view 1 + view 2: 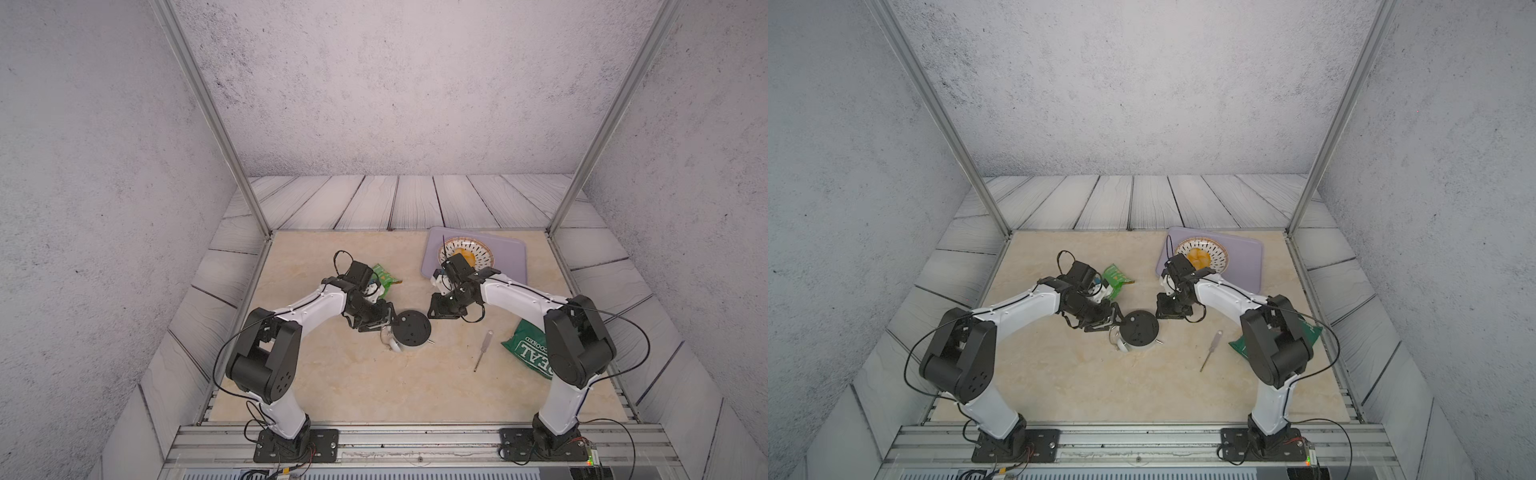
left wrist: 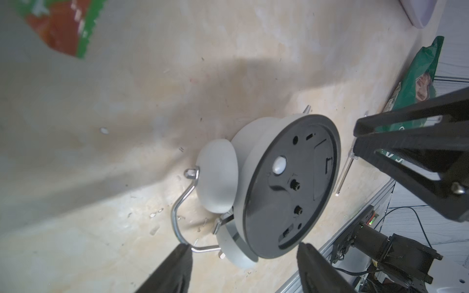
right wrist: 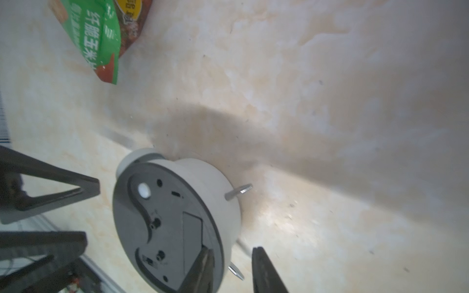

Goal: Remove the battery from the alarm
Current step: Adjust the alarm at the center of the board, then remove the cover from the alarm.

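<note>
**Both tools at the face-down alarm, neither gripping**

My left arm rose from the front rail, folded at the elbow and reached inward over the table. Its wrist was angled low toward the alarm. My right arm mirrored it from the other side, with the wrist bent steeply so the tool pointed down.

The alarm lay face down near the middle of the table, black back up. Its bells and wire handle were toward my left side.

My left gripper sat just beside the alarm's rim, jaws spread wide and holding nothing. In the left wrist view one fingertip lined up with the wire handle, but I could not tell whether it touched.

My right gripper hung at the alarm's far right edge, jaws only narrowly parted, with nothing clamped. In the right wrist view one finger crossed in front of the rectangular hatch in the black back. The left wrist view showed that tool clear of the rim. The hatch sat flush, and the battery was hidden from me. The screwdriver lay on the table near my right arm.
</note>
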### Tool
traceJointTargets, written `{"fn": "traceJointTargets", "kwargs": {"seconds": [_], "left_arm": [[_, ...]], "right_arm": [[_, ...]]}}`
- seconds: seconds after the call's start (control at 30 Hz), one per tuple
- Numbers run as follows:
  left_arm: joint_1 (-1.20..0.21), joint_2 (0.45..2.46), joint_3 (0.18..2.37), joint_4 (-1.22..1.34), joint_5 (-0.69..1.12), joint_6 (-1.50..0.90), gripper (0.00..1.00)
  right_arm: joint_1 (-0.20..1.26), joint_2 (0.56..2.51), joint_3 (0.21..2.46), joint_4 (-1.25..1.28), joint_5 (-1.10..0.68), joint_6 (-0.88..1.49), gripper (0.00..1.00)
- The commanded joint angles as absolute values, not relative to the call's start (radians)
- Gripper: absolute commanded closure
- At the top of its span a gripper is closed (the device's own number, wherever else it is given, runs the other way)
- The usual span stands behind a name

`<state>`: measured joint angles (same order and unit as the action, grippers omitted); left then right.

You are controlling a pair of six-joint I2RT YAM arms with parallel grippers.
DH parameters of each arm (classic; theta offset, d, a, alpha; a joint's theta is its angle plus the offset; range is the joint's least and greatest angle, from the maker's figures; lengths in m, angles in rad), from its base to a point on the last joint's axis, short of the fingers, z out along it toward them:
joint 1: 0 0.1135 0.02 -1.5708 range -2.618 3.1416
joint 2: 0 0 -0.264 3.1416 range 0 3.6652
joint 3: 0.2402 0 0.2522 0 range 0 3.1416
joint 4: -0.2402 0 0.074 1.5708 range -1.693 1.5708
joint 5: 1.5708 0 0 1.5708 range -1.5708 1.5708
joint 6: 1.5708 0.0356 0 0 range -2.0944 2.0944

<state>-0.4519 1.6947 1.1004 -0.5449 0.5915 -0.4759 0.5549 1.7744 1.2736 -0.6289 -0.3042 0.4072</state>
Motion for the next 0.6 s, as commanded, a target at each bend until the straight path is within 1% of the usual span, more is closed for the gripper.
{"fn": "traceJointTargets", "kwargs": {"seconds": [0.0,0.1,0.3,0.57], "left_arm": [[-0.456,1.705,1.122,-0.529,0.607,-0.479,0.28],[-0.457,1.745,1.132,-0.516,0.63,-0.49,0.28],[-0.458,1.796,1.129,-0.488,0.654,-0.508,0.33],[-0.459,1.818,1.121,-0.503,0.628,-0.515,0.38]], "right_arm": [[0.606,1.72,1.262,-0.706,-0.117,0.373,0.71],[0.652,1.728,1.253,-0.7,-0.05,0.392,0.73],[0.721,1.779,1.29,-0.712,0.056,0.423,0.73],[0.743,1.821,1.313,-0.695,0.147,0.442,0.75]]}}
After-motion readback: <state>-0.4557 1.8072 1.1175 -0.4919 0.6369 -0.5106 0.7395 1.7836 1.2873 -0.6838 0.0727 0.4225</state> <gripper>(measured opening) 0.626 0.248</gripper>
